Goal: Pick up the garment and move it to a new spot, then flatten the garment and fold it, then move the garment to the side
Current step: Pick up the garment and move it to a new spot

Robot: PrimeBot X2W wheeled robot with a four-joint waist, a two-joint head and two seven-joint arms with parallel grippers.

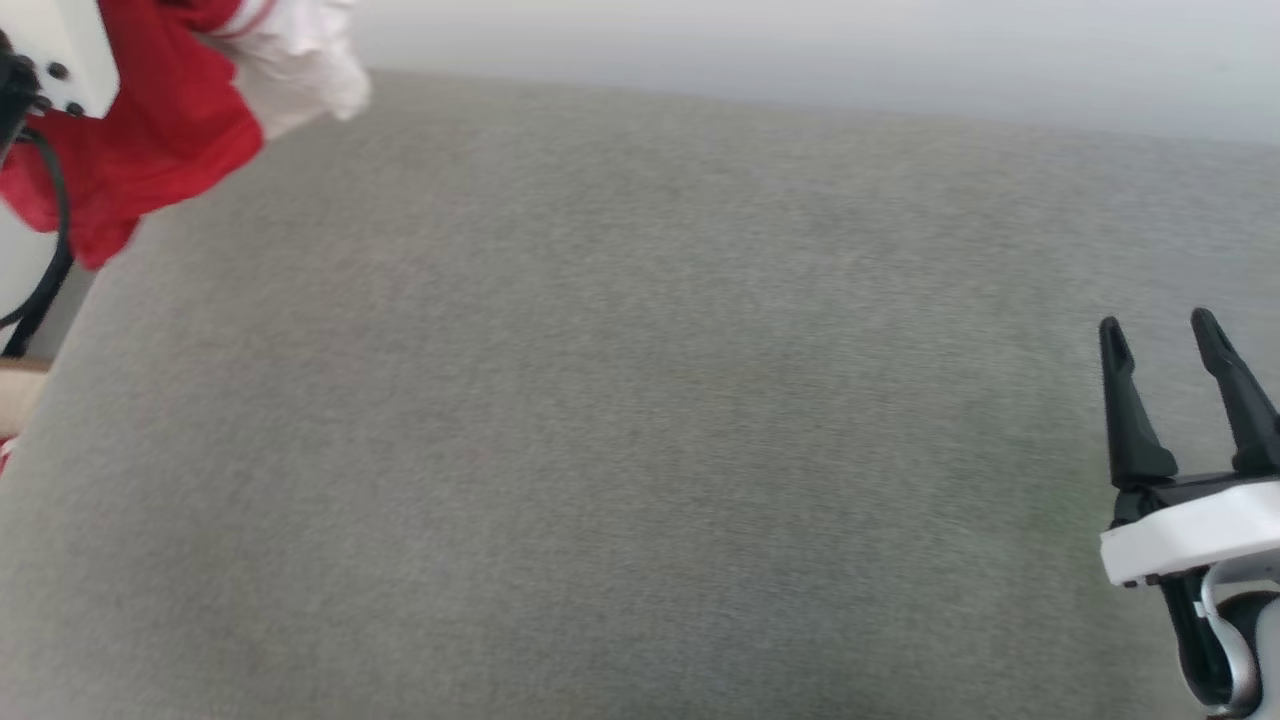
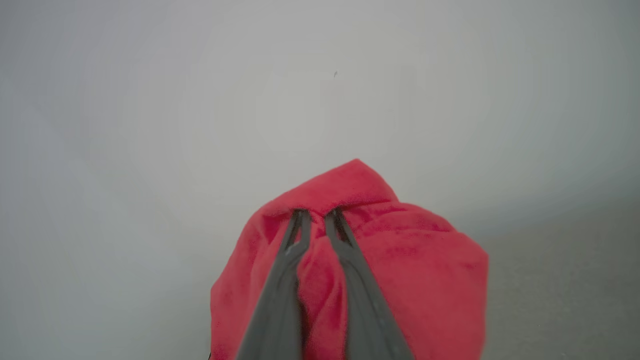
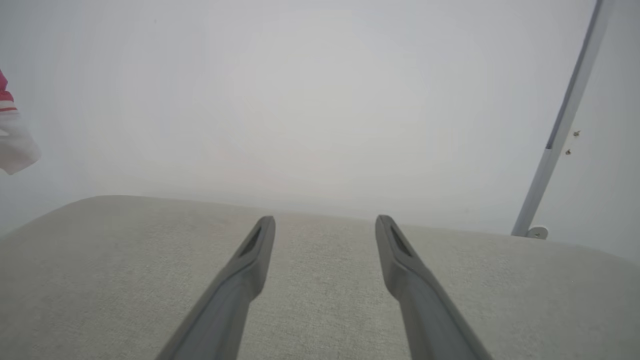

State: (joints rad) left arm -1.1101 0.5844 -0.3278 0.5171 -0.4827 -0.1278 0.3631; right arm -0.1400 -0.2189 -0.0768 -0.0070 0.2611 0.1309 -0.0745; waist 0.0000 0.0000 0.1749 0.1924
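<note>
The garment [image 1: 150,150] hangs in a red bunch from the left gripper [image 2: 317,215]. Its two dark fingers are pinched nearly together on a fold of the cloth, and the fabric spills down around and beneath them. A white sleeve end [image 1: 300,60] with a thin red stripe sticks out just beside that arm's white housing [image 1: 60,40]. A black cable [image 1: 45,260] loops down below the housing. Whether the lowest part of the cloth touches anything, I cannot tell.

Beyond the left gripper's fingertips stands a plain pale wall [image 2: 200,100]. Below it and off to one side lies the edge of a wide grey woven surface [image 1: 600,400], soft-looking like upholstery, with a rounded far edge where it meets the wall.

The right gripper [image 1: 1157,322] is well apart from the garment, low over the near part of the same surface. Its fingers are spread wide with nothing between them. Ahead of them the grey fabric runs to the wall. Off to their side a slim grey metal pole [image 3: 565,125] leans up the wall from a small round foot.
</note>
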